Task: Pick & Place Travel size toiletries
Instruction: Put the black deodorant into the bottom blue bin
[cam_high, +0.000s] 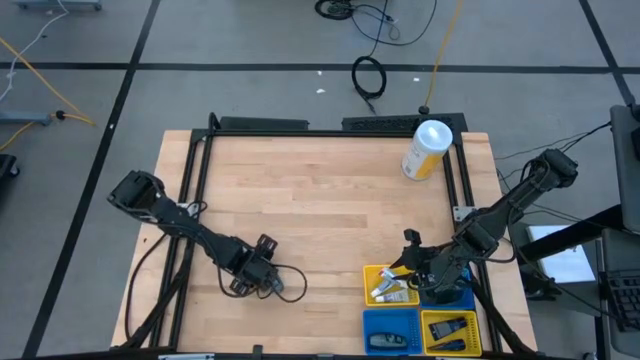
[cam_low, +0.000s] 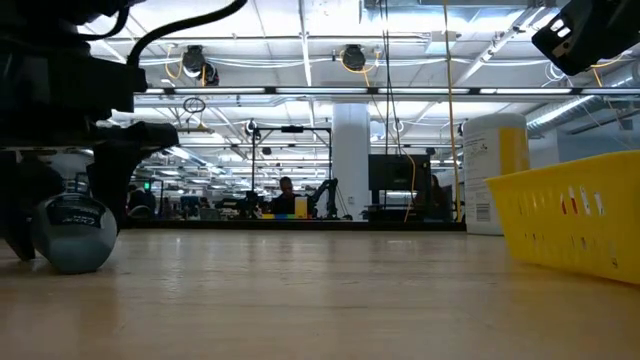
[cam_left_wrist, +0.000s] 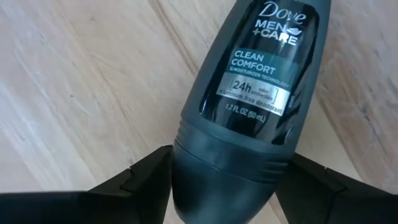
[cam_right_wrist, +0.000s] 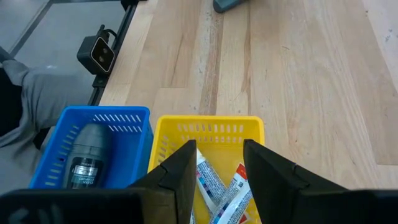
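Left gripper (cam_high: 268, 283) sits low at about 7 o'clock on the table (cam_high: 320, 200), its fingers (cam_left_wrist: 134, 186) closed in on either side of the cap end of a dark grey roll-on deodorant (cam_left_wrist: 245, 99). You can see both fingers touching the bottle's collar in the left wrist view, and the bottle appears to rest on the wood, lying down. The low view shows the same bottle (cam_low: 72, 232) with its rounded end on the board.

Your grip is near one end, so I judge the long body may swing when you lift. Raise slowly and straight, and check that the bottle hangs steady before you travel. Its smooth, round shell could slip or roll if the squeeze is light.

Toward 5 o'clock stand the bins: a yellow basket (cam_high: 372, 275) holding small white tubes (cam_right_wrist: 214, 186), a blue basket (cam_high: 372, 325) with another grey deodorant (cam_right_wrist: 87, 155) in it, and one more yellow basket (cam_high: 450, 328) beside that. The blue one looks the likely target, since its twin lies there already.

Right gripper (cam_high: 418, 278) hovers over the first yellow basket, fingers (cam_right_wrist: 180, 171) parted and holding nothing. Keep your path clear of that arm as you cross.

Farther off, at about 1 o'clock, a large white-and-yellow canister (cam_high: 427, 150) stands; leave it alone.
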